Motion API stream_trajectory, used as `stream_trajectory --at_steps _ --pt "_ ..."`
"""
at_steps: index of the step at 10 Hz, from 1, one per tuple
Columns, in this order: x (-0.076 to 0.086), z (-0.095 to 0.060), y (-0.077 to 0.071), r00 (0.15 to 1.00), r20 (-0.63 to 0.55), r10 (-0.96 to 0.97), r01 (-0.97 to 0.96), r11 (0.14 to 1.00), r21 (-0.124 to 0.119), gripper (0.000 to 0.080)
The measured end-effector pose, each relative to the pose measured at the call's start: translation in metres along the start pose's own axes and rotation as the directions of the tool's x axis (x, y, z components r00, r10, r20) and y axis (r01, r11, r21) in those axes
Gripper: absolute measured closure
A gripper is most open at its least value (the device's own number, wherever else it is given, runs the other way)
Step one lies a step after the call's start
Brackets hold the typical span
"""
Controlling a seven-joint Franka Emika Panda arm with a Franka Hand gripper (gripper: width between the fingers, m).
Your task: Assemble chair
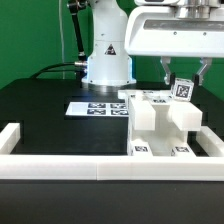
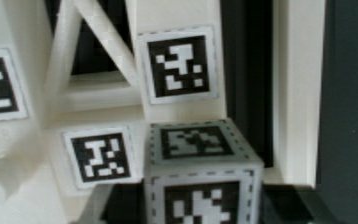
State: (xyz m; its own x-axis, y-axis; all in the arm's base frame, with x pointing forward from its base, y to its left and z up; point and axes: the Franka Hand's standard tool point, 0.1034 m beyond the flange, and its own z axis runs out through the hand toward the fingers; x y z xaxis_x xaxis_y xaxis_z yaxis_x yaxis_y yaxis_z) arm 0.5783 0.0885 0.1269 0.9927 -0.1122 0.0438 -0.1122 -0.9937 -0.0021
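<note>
The tool (image 1: 184, 78) is clamped on a small white block, gripping opposite flat sides near its tagged top end. The part-built chair (image 1: 158, 122) stands on the black desk (image 1: 40, 110) just beside the marker board (image 1: 97, 107), on the exterior view's right of it. The block sits above the chair, farther from the board. It looks like light, rigid, smooth plastic, so hold the flat faces squarely or it may slip or twist.

Chair (image 1: 160, 122): white, blocky, part built, black-and-white tags. Stands on black table (image 1: 50, 125), exterior view's right. Small tagged block (image 1: 182, 88) just above it.
</note>
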Motion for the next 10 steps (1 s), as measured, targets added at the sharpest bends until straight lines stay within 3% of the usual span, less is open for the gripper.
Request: stream_trajectory --at_steps 7,9,10 --pt "0.0003 0.0004 -0.0007 0.868 -0.001 0.496 -0.496 0.868 0.008 0.0512" --pt "0.0002 0.0005 -0.0010 0.780 0.002 0.625 -0.625 0.780 0.010 0.0511" --pt "-0.0001 0.0006 -0.0023 0.695 0.012 0.719 -0.719 0.695 0.016 0.0511"
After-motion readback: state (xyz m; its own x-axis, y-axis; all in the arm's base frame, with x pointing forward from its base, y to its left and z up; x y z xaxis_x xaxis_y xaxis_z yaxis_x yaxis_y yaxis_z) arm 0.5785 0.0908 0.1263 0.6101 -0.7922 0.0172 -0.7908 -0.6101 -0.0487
